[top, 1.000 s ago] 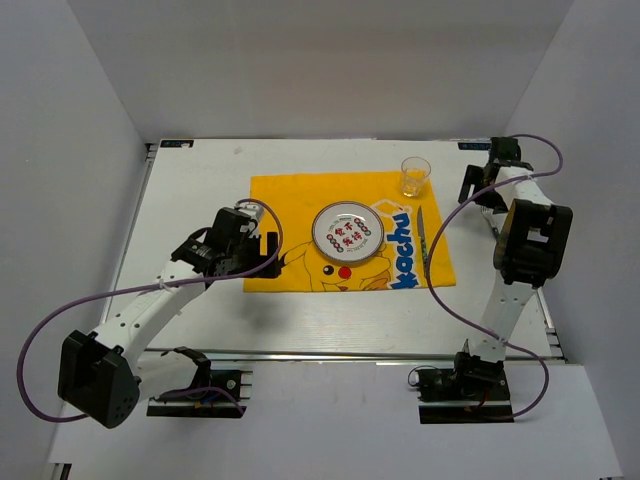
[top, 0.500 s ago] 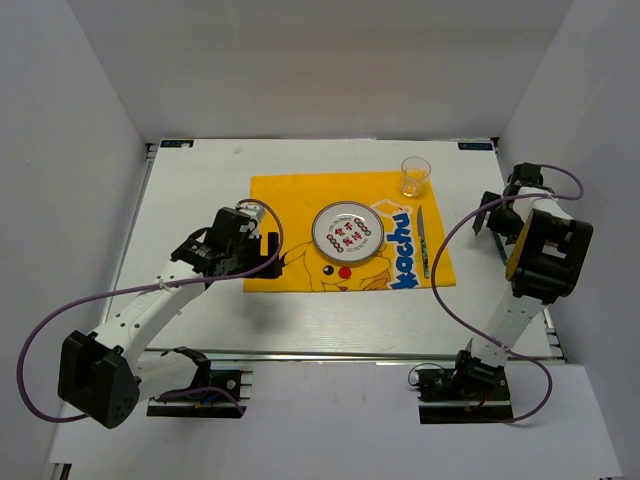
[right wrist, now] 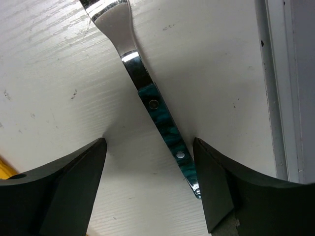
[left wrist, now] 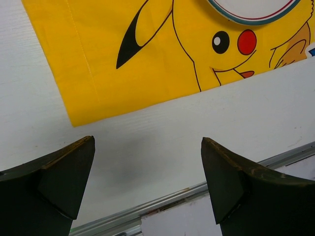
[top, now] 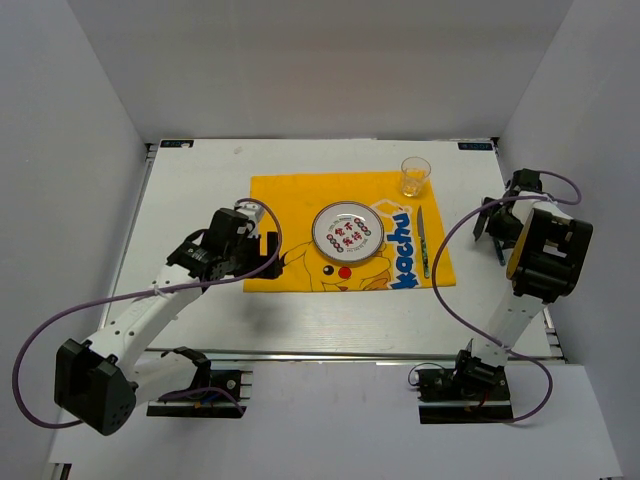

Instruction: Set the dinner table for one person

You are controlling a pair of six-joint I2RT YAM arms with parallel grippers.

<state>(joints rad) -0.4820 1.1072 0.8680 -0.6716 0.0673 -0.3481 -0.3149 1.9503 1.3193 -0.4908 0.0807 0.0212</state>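
Down by the table's [top: 190, 190] right rail, the right gripper [right wrist: 148, 142], jaws apart, straddles a teal-handled utensil [right wrist: 157, 110] lying flat; the left gripper [left wrist: 147, 141], also apart, hovers at the cloth's [left wrist: 98, 49] corner.

Bright, even light from above. A soft shadow lies on the table [left wrist: 147, 157]; glare streaks the steel utensil [right wrist: 150, 101].

My fingers [left wrist: 54, 187] are black. The cloth [top: 300, 200] is yellow with a black-eared, red-cheeked Pikachu; the cutlery handle [right wrist: 165, 120] is marbled teal; the dinner table [top: 190, 190] white, faintly grained.
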